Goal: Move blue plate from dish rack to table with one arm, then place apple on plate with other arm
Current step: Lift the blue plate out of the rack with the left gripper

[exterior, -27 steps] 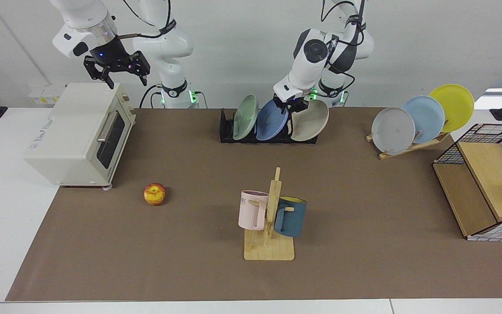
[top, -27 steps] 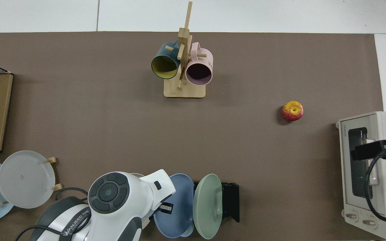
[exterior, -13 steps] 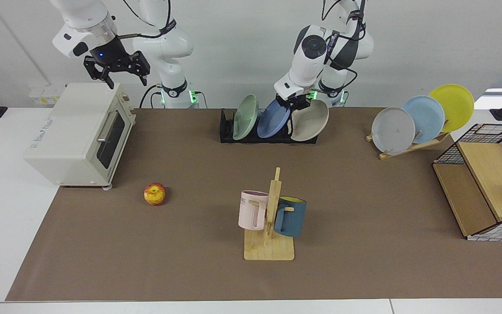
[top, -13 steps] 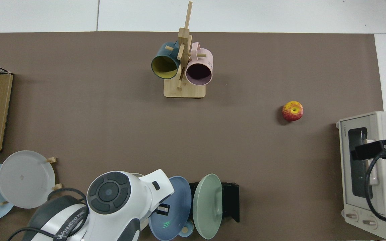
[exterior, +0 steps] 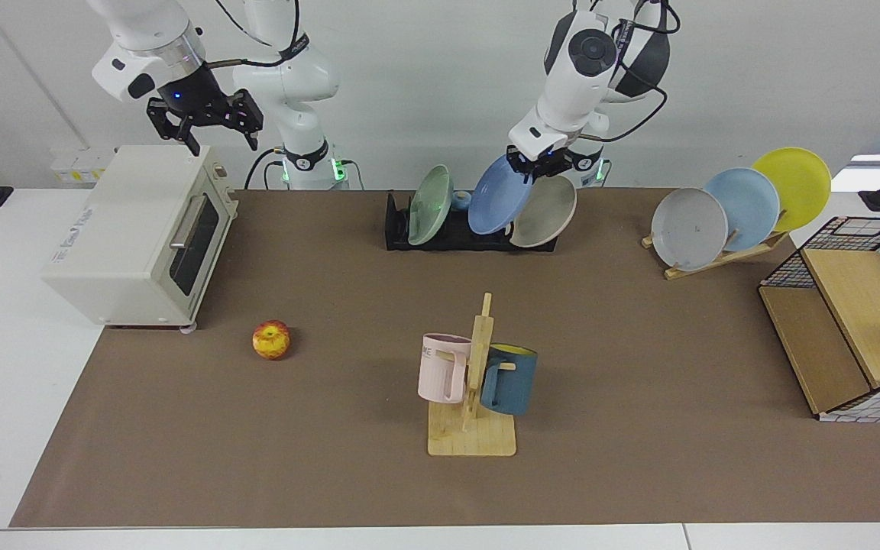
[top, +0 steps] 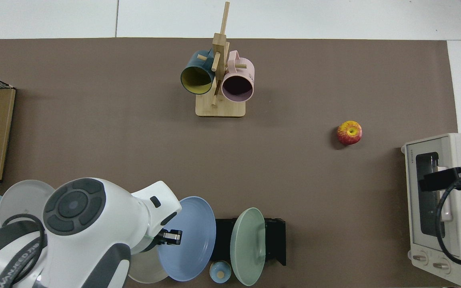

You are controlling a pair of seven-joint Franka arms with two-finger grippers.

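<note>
1. Facing view: left gripper (exterior: 538,163) has its jaws clamped on the upper rim of the blue plate (exterior: 499,195), which hangs tilted, lifted above the black dish rack (exterior: 440,233), between the pale green plate (exterior: 429,205) and the beige plate (exterior: 543,211). Its lower edge looks clear of the slots, though not by much.
2. Facing view: right gripper (exterior: 207,116) waits above the toaster oven (exterior: 142,237), jaws spread wide, nothing in them. Apple (exterior: 271,339) sits on the brown tabletop (exterior: 638,367), near the oven's front corner.
3. Top view: blue plate (top: 190,239) is held by the left gripper (top: 170,237) beside the rack (top: 272,240); a small blue knobbed thing (top: 219,272) shows just behind the rack next to the green plate (top: 247,246).
4. Risk, my judgement: the rim-only pinch may let the plate swing or slip during carry. A sideways move too low could clip the beige plate or a rack divider. Setting down too near the mug tree (top: 218,76) would crowd the apple drop.
</note>
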